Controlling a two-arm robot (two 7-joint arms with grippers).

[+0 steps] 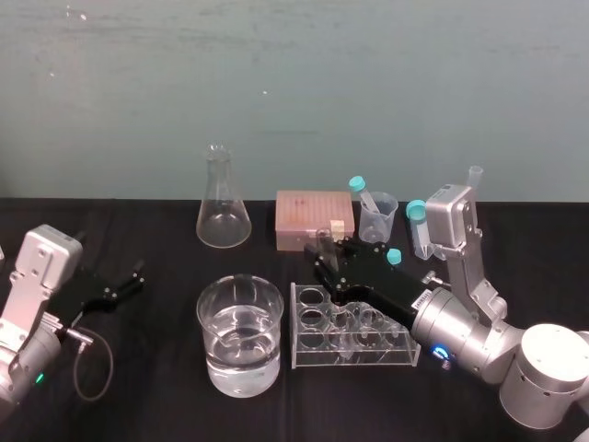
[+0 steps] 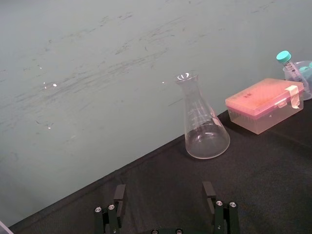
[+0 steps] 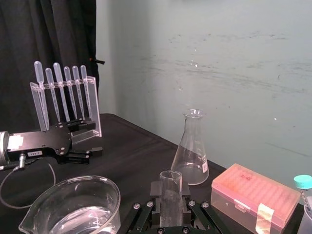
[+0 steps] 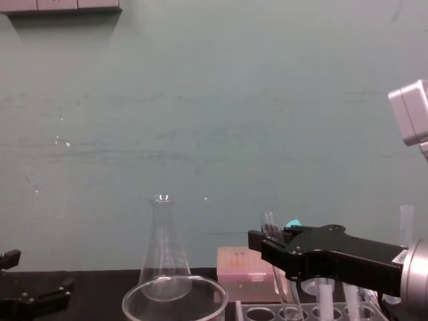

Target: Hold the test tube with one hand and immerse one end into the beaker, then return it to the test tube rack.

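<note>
Over a rear corner of the test tube rack (image 1: 304,345), the test tube (image 3: 170,195) is pinched nearly upright in the right gripper (image 1: 329,262); the beaker (image 1: 210,318) sits at 8 o'clock. Swinging across too low could crack glass on its rim. Left gripper (image 1: 136,273), spread, idles at 9 o'clock

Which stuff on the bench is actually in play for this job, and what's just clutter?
In play: test tube, held by right gripper; beaker; test tube rack.
Clutter: flask, pink box, plastic cup, teal-capped tubes, pipette stand; left gripper parked open at the left.
</note>
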